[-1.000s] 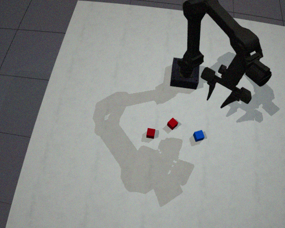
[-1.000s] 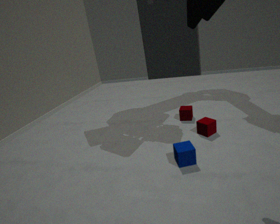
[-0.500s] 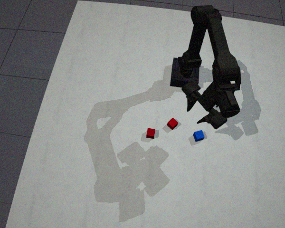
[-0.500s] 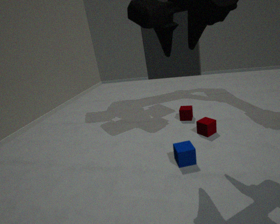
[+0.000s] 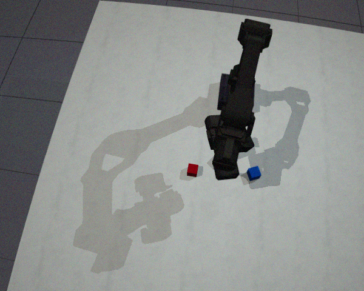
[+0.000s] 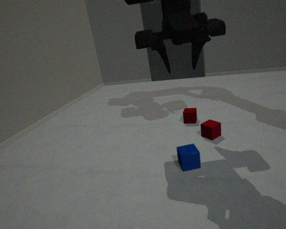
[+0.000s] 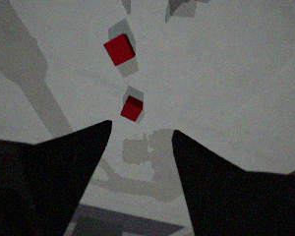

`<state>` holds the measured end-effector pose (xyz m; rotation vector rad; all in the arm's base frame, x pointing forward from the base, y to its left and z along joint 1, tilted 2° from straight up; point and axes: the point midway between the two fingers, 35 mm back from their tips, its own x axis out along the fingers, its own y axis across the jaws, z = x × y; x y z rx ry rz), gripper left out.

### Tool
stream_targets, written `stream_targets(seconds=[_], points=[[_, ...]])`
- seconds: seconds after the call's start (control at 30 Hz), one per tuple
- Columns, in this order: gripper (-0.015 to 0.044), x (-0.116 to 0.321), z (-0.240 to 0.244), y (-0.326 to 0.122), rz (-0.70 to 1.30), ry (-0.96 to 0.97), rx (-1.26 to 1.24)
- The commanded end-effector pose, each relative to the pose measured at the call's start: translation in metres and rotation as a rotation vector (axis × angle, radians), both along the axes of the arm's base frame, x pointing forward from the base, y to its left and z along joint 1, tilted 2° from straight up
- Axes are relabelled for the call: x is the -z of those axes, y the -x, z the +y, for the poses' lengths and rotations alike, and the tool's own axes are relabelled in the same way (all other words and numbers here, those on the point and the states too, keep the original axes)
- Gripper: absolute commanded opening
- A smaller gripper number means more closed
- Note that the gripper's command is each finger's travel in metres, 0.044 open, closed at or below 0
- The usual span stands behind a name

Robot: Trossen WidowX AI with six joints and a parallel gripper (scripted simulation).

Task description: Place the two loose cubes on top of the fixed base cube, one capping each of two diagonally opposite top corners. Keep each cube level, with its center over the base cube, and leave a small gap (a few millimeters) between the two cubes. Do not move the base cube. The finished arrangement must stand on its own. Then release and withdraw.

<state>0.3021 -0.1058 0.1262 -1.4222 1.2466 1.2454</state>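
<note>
Exterior view: blue cube (image 5: 253,173) (image 6: 188,157), presumably the base, sits on the table; the far red cube (image 5: 192,170) (image 6: 189,115) (image 7: 132,109) and near red cube (image 6: 210,129) (image 7: 119,49) are unstacked. Gripper's (image 5: 225,171) (image 6: 181,70) (image 7: 143,127) jaws stand apart, nothing between. Looks like first-pick approach; next: line up on one red, descend squarely.

smooth matt blue cube (image 5: 253,173) (image 6: 188,157), matt red cubes (image 5: 192,170) (image 6: 189,115) (image 7: 119,49), dull black plastic-looking arm (image 5: 238,103) (image 6: 176,22), smooth matt pale tabletop (image 5: 192,250) (image 6: 88,192) (image 7: 236,88)
</note>
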Motion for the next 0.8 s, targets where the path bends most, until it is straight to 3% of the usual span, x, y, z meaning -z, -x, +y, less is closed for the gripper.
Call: stream_targets(seconds=[0.0, 0.2, 0.4, 0.63, 0.77], points=[[0.0265, 0.012, -0.027, 0.002, -0.004, -0.061, 0.138], [0.0265, 0.029, -0.064, 0.011, -0.010, -0.144, 0.319], [0.0265, 0.031, -0.066, 0.011, -0.010, -0.146, 0.325], [0.0265, 0.087, -0.066, 0.011, -0.010, -0.146, 0.325], [0.0265, 0.092, -0.065, 0.012, -0.010, -0.146, 0.325]])
